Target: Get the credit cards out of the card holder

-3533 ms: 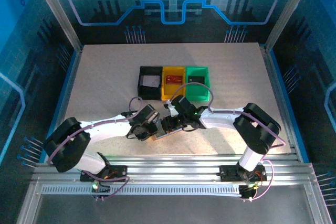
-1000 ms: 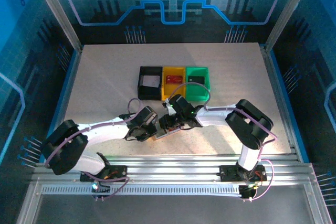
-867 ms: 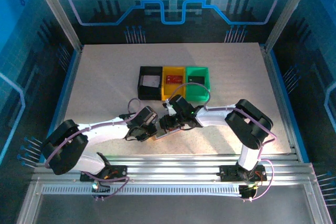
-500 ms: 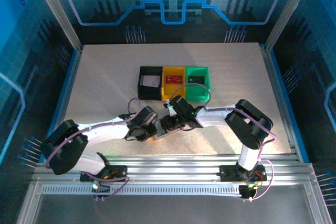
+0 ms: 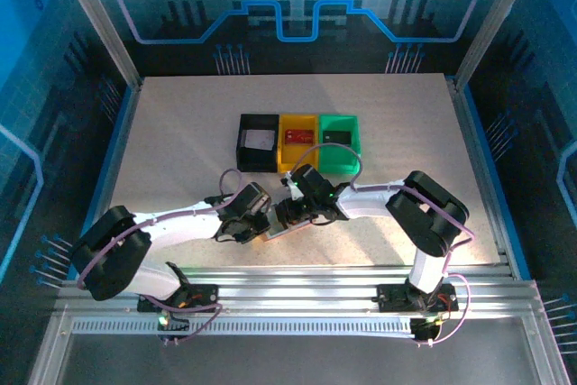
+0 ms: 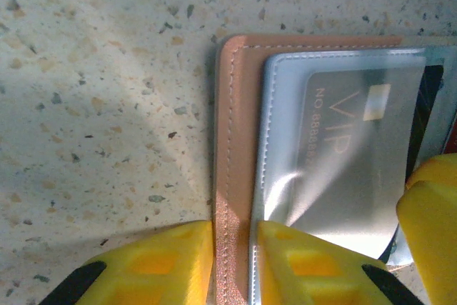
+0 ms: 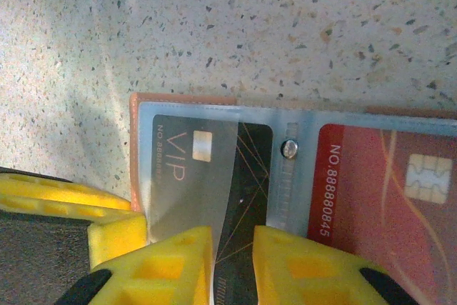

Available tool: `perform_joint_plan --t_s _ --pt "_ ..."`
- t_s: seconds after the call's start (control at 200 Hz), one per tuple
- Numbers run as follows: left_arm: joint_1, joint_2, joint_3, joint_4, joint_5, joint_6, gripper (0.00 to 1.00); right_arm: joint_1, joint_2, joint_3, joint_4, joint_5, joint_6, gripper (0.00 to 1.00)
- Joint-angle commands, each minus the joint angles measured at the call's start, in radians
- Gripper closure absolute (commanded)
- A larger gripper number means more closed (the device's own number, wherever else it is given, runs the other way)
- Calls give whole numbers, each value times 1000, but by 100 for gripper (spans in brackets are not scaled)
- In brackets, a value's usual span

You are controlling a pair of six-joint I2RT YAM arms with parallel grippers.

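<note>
The step in hand is, I judge, drawing the thin black rectangular card marked VIP out of its pocket. To do it well, the left gripper should be pinning the holder firmly so that it is not travelling with the pull. The right gripper should be sliding the card flat along the pocket's opening, without buckling it or dragging the clear sleeve.

The small pinkish-tan leather-like bifold card holder is lying open and flat on the pale speckled table, between the two arms. At its left edge, the left gripper's yellow fingers are standing close together, with the stitched tan border filling the slim gap. I cannot tell whether they are clamping it or only pressing on it.

Just right of them the black card is sitting under the pale grey sleeve. The right gripper is resting over that card's near edge, its jaws narrowed and dark card showing between them; I cannot tell whether it is gripping. Farther right, past the little metal snap, the red chip card is lying in its own pocket beside that gripper.
</note>
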Motion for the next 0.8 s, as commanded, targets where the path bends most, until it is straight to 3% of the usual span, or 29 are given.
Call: perform_joint_plan --t_s 0.0,0.795 --pt "-9 59 -53 17 4 -2 76 -6 -22 -22 -20 5 -22 77" --pt "-9 79 -39 16 14 4 76 -22 -12 -10 -37 -32 -27 75"
